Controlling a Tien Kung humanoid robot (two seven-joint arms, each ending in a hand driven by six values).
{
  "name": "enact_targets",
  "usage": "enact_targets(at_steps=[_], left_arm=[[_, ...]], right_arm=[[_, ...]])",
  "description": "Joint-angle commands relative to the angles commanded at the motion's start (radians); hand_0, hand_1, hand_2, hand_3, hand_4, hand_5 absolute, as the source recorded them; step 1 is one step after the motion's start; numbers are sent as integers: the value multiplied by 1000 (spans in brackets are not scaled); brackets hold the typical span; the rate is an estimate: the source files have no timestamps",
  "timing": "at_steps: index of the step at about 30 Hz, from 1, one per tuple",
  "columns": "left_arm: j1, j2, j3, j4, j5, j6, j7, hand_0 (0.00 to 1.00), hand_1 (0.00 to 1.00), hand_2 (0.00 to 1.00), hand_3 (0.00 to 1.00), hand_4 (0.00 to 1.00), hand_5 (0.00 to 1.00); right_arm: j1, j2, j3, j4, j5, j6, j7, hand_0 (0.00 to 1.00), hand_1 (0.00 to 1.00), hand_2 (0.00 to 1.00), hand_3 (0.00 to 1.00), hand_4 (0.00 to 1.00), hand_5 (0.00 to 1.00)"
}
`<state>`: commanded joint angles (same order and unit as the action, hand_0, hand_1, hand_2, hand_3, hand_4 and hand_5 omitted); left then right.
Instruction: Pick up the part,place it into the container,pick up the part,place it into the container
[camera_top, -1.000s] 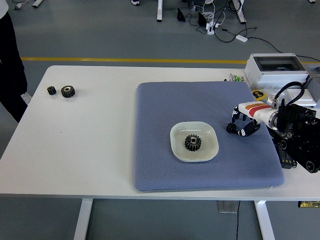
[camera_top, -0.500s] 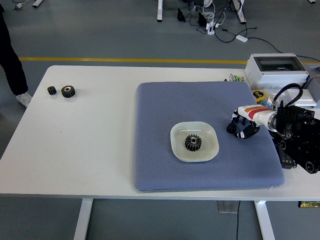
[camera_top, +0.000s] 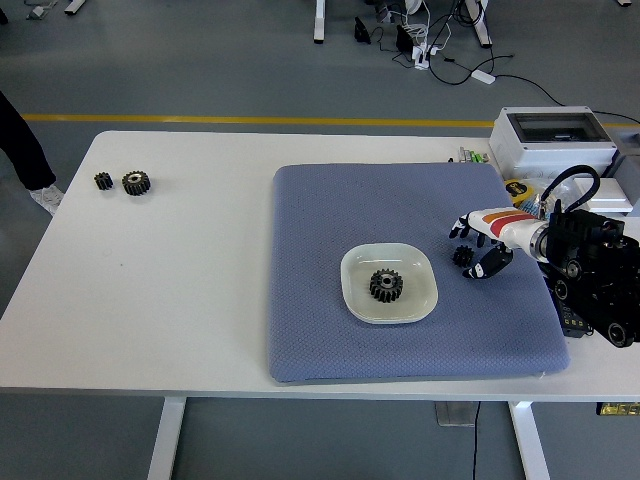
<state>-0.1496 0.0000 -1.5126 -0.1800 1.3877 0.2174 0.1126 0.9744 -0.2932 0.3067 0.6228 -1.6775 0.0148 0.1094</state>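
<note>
A white square dish sits in the middle of the blue mat with a dark gear inside it. A small dark gear lies on the mat just right of the dish. My right hand comes in from the right and sits at this small gear, with its fingers spread above the gear and the thumb below it. The hand does not appear to grip the gear. Two more dark gears, a small one and a bigger one, lie on the bare table at far left.
A white and grey box stands at the back right of the table, with small items and a yellow roll beside it. A person's dark leg shows at the left edge. Cables lie on the floor behind.
My right hand's fingers have lifted and spread from their curl over the small gear, and the hand has shifted slightly. The person at left has moved further out of view.
</note>
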Motion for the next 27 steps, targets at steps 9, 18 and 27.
enact_targets(at_steps=[9,18,27], left_arm=[[-3,0,2,0,-5,1,-1,684,676,686,565,666,607],[-4,0,2,0,-5,1,0,684,676,684,565,666,608],[-4,0,2,0,-6,0,-1,684,676,684,565,666,607]], right_arm=[[2,8,-20,-6,6,-27,7,481,530,691,572,816,148],[-5,9,-32,-16,22,-33,2,427,498,629,533,781,146],[-6,6,-34,-18,33,-37,7,410,475,609,530,768,137]])
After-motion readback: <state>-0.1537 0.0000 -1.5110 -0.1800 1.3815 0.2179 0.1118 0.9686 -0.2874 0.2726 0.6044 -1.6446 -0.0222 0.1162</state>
